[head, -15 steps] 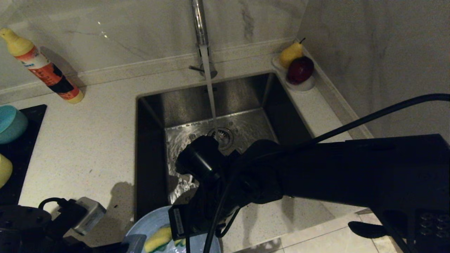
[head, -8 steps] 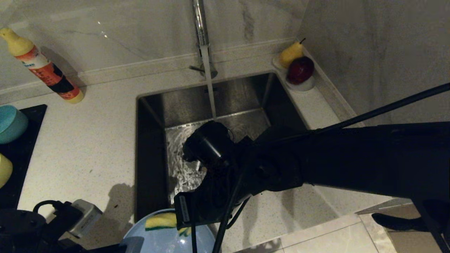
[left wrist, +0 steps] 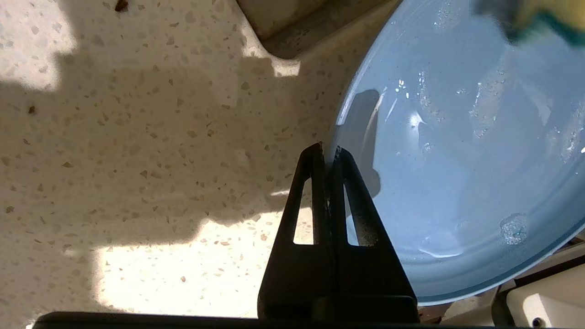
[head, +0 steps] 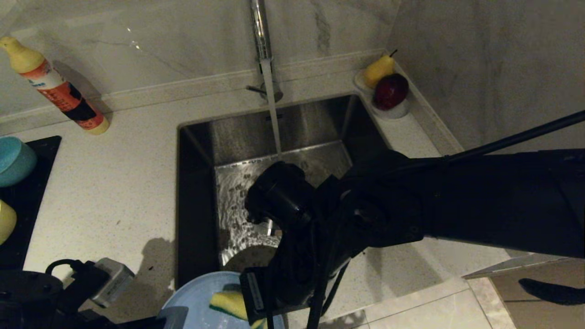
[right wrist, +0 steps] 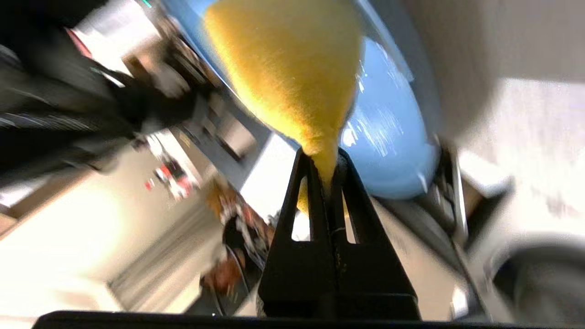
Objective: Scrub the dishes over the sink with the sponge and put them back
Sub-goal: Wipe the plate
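A wet light-blue plate (head: 194,294) hangs over the near edge of the sink (head: 320,119). My left gripper (left wrist: 328,151) is shut on the rim of the plate (left wrist: 457,160). My right gripper (right wrist: 323,157) is shut on the yellow sponge (right wrist: 288,68), squeezing one end flat. The sponge (head: 228,304) lies on the plate's face, its green side down. Water runs from the chrome tap (head: 260,36) into the sink. A teal-blue bowl (head: 13,160) and a pale yellow bowl (head: 5,221) sit at the far left.
The bowls rest on a black mat (head: 27,196). A detergent bottle (head: 55,87) stands on the counter at the back left. A small white dish (head: 395,109) with a pear and a red fruit stands at the sink's right corner, against the wall.
My right arm has swung to the right above the sink. The sponge slid up to the plate's far rim, then back down toward the right. The left gripper and plate stayed put.
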{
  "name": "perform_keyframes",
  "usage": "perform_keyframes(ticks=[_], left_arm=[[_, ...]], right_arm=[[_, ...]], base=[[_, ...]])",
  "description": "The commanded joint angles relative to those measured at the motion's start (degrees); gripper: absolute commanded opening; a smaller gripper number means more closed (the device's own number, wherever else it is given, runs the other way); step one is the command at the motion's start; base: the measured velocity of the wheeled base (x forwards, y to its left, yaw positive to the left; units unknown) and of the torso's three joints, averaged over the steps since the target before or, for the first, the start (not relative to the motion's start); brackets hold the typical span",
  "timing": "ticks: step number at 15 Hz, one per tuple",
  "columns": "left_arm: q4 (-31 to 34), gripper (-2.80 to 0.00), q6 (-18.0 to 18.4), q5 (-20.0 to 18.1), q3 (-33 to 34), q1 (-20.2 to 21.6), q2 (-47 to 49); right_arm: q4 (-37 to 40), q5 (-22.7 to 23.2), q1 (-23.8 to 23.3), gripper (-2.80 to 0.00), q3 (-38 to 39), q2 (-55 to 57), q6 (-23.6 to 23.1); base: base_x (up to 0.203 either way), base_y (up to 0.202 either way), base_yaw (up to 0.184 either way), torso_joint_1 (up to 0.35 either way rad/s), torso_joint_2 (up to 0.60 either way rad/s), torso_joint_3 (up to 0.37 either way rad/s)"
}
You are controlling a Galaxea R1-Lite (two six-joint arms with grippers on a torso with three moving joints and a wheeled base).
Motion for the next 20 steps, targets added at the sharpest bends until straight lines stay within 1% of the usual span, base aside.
perform_keyframes(ticks=[1, 3, 6, 9, 10, 11, 12, 13, 15, 16, 17, 18, 19, 20], left_arm=[[-0.8, -2.8, -0.5, 0.2, -0.9, 0.1, 0.7], [-2.5, -2.8, -1.1, 0.4, -1.0, 0.1, 0.7], [-2.7, -2.8, -1.4, 0.3, -0.7, 0.1, 1.5], [-2.7, -2.8, -1.5, 0.3, -1.2, 0.1, 2.2], [-2.7, -2.8, -1.6, 0.3, -1.2, 0.1, 2.4], [-2.7, -2.8, -2.7, 0.3, -1.1, 0.1, 2.1], [-2.7, -2.8, -4.5, 0.2, -1.0, 0.1, 1.8], [-2.8, -2.8, -7.0, 0.1, -1.6, 0.1, 1.9], [-3.2, -2.8, -13.7, 0.2, -5.4, 0.1, 2.3], [-3.3, -2.8, -16.4, 0.2, -7.7, 0.1, 2.4], [-3.3, -2.8, -17.8, 0.1, -9.6, 0.1, 2.8], [-3.4, -2.8, -18.5, 0.1, -11.1, 0.1, 3.8], [-3.5, -2.8, -19.6, 0.1, -12.9, 0.1, 4.8], [-3.7, -2.8, -21.9, 0.1, -15.2, 0.1, 6.1]], right_arm=[[2.1, 0.4, 0.0, -2.8, 2.8, -1.2, 0.0], [2.3, 0.5, 0.7, -2.8, 3.9, -2.3, 0.0], [4.2, 0.4, 3.0, -2.8, 5.3, -2.8, -0.1], [4.5, 0.2, 5.9, -2.8, 8.0, -3.2, -0.1], [4.5, 0.1, 6.2, -2.8, 8.6, -4.1, -0.2], [4.5, 0.0, 6.2, -2.8, 9.2, -5.6, -0.4], [4.5, 0.0, 6.0, -2.8, 9.7, -7.6, -0.8], [4.4, 0.0, 5.4, -2.8, 9.9, -10.1, -1.3], [4.2, 0.0, 2.0, -2.8, 9.7, -15.7, -2.5], [4.0, 0.0, 0.1, -2.8, 9.5, -19.3, -3.3], [3.8, 0.0, -1.9, -2.8, 9.3, -22.8, -4.4], [3.7, 0.0, -4.0, -2.8, 9.2, -26.0, -5.8], [3.6, 0.2, -7.0, -2.8, 8.9, -29.1, -7.0], [3.6, 0.5, -10.5, -2.8, 8.3, -31.7, -7.6]], base=[[0.0, 0.0, 0.0, 0.0, 0.0, 0.0], [0.0, 0.0, 0.0, 0.0, 0.0, 0.0], [0.0, 0.0, 0.0, 0.0, 0.0, 0.0], [0.0, 0.0, 0.0, 0.0, 0.0, 0.0], [0.0, 0.0, 0.0, 0.0, 0.0, 0.0], [0.0, 0.0, 0.0, 0.0, 0.0, 0.0], [0.0, 0.0, 0.0, 0.0, 0.0, 0.0], [0.0, 0.0, 0.0, 0.0, 0.0, 0.0], [0.0, 0.0, 0.0, 0.0, 0.0, 0.0], [0.0, 0.0, 0.0, 0.0, 0.0, 0.0], [0.0, 0.0, 0.0, 0.0, 0.0, 0.0], [0.0, 0.0, 0.0, 0.0, 0.0, 0.0], [0.0, 0.0, 0.0, 0.0, 0.0, 0.0], [0.0, 0.0, 0.0, 0.0, 0.0, 0.0]])
